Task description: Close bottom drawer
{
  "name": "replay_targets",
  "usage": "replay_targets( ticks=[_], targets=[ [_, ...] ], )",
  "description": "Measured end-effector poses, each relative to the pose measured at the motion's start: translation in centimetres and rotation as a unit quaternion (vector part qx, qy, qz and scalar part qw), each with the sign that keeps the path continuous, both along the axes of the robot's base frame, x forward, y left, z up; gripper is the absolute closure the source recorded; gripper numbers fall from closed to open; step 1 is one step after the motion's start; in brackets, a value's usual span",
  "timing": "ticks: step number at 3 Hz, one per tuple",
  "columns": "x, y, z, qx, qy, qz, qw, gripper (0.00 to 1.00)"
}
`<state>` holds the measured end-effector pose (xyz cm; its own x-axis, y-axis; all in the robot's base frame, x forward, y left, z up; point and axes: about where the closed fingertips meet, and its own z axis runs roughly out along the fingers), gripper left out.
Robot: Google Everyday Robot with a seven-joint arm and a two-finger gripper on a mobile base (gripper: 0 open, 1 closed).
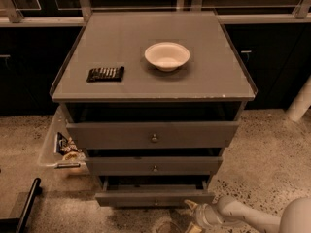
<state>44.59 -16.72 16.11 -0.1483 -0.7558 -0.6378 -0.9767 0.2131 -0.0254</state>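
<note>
The bottom drawer (154, 198) is the lowest of three grey drawers in the cabinet. It stands partly open, its low front panel with a small round knob (155, 202) a short way out from the cabinet. A dark gap shows above the panel. My gripper (195, 215) is at the bottom edge of the view, just in front of and below the drawer's right end. My white arm (252, 217) reaches in from the lower right. The middle drawer (154, 165) and the top drawer (153, 135) each stand slightly out.
A white bowl (166, 56) and a dark flat packet (105, 74) lie on the cabinet top (209, 81). A clear bin with snack packs (62, 147) hangs at the cabinet's left side. A black bar (26, 203) lies on the speckled floor at the lower left. A white post (301, 101) stands at the right.
</note>
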Motion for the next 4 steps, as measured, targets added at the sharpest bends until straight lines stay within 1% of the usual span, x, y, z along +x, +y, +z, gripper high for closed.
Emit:
replay_targets(
  ticks=[1,2,3,4],
  targets=[
    [2.4,-0.2,-0.8,0.004,-0.007,0.0,1.0,0.42],
    [6.2,-0.6,-1.9,0.006,-0.019,0.006,0.9998,0.65],
    [9.0,-2.3,-1.4,-0.003,-0.038,-0.009,0.9992,0.66],
    [9.0,-2.3,-1.4,-0.003,-0.038,-0.009,0.9992,0.43]
  ],
)
